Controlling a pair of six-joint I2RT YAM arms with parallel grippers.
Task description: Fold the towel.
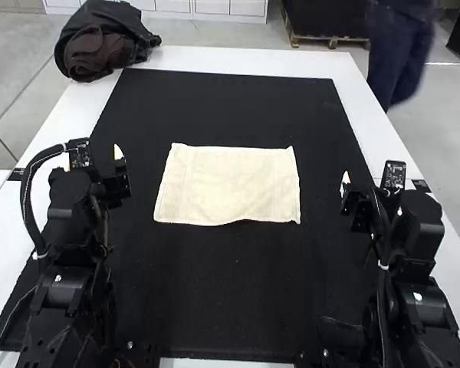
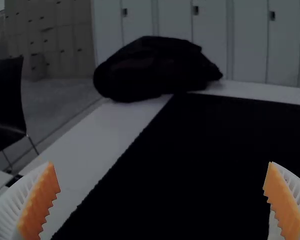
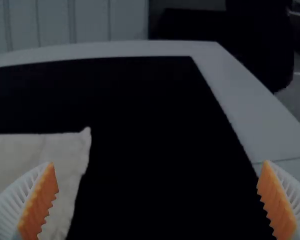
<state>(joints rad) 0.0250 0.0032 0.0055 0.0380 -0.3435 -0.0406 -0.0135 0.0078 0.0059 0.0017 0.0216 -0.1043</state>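
Quite plainly, the towel (image 1: 228,184) lies spread on the black mat (image 1: 238,100), a cream piece of cloth wider from side to side than it is deep. It sits around the middle of the tabletop (image 1: 238,58), between the left and right edges and well apart from the far edge. Its far edge runs nearly straight, while its near edge bows gently inward partway along. The far right corner pokes up into a little point, and the near right corner ends in a small tip. Faint bands run down the cloth close to its left and right sides.

The left gripper (image 1: 119,155) is held to the left of the towel, apart from it. Its jaws stand wide open with nothing between them, the orange pads (image 2: 39,202) facing one another across the gap.

The right gripper (image 1: 345,181) is to the right of the towel, also apart from it. Its jaws are likewise wide open and empty, and the right wrist view shows the towel's far right corner beyond them.

At the far left corner of the tabletop, beside the mat, a dark bundle (image 1: 103,46) sits heaped, with a brownish patch of fabric showing on its near side.
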